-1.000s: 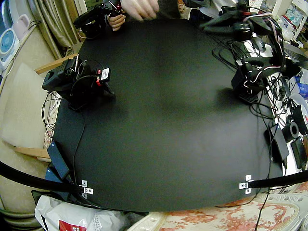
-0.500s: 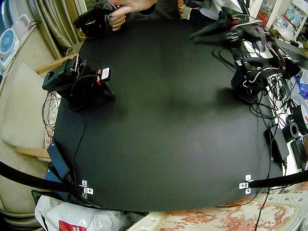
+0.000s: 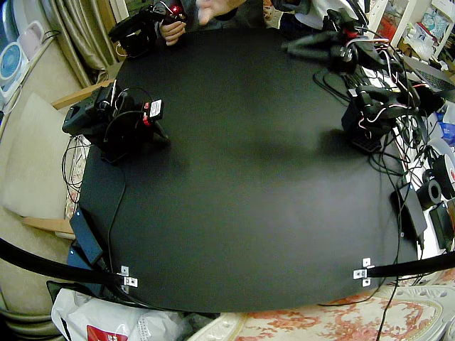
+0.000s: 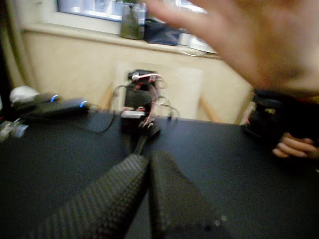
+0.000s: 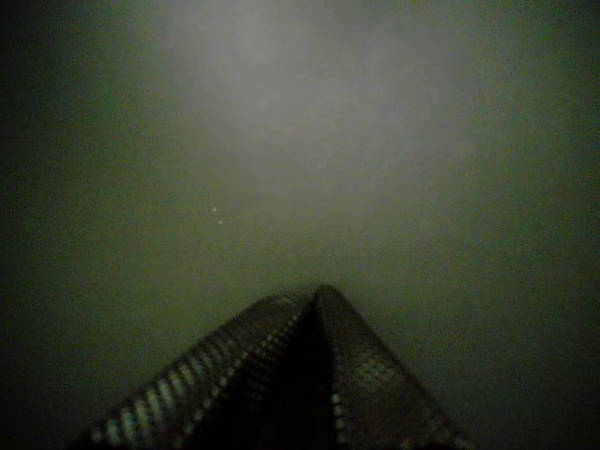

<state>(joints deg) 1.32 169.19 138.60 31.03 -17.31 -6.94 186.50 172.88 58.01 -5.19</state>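
At the near edge of the wide black matte table top (image 3: 242,213), two small metal brackets (image 3: 126,275) hold black straps. Further in, at one side edge of this table, the right arm (image 3: 114,121) of black plastic sits folded low. In a wrist view the right gripper (image 5: 316,292) has its textured fingers pressed together with nothing between them, and the tip points at the bare table just under it. At the opposite side edge stands the left arm (image 3: 366,117), beside a thick tangle of black and white cables (image 3: 412,106). It is stretched up, and the left gripper (image 4: 148,158), also closed on nothing, hangs above the far part of the table, well clear of the surface. Just beyond, over the far edge, a person's open hand (image 4: 249,45) shows blurred, quite near the line of this gripper, and a second, curled hand (image 4: 296,146) rests at that edge. I think the sensible way here is a slow one: keep the raised gripper away from the open hand, lower it only over bare table, and take care that the cables do not catch the arm's base.
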